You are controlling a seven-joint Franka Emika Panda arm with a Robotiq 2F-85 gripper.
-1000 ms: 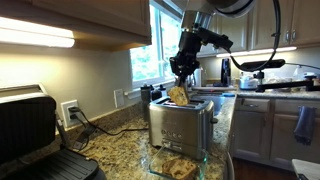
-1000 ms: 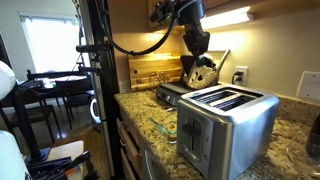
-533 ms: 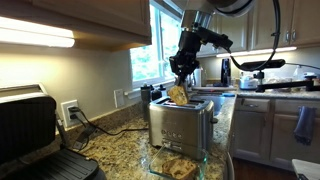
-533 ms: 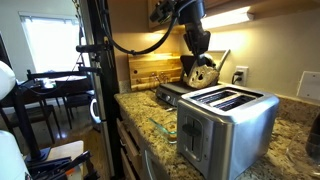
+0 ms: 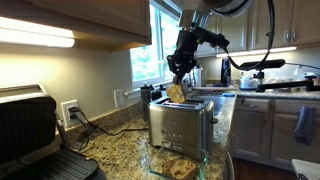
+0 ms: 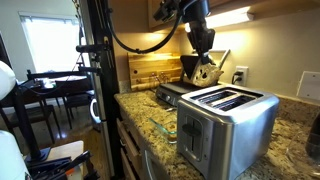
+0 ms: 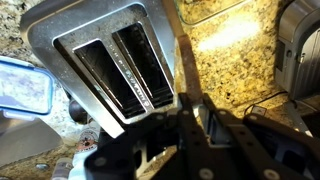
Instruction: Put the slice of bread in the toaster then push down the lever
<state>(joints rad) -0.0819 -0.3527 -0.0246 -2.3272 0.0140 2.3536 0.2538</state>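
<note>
Bread [image 5: 177,92] raised slightly, held above toaster [image 5: 178,126]

No words or numbers can be read anywhere. The toaster [image 5: 178,125] has a row of small buttons [image 5: 176,118] on its front in an exterior view, but any marks by them are too tiny and blurry to read
</note>
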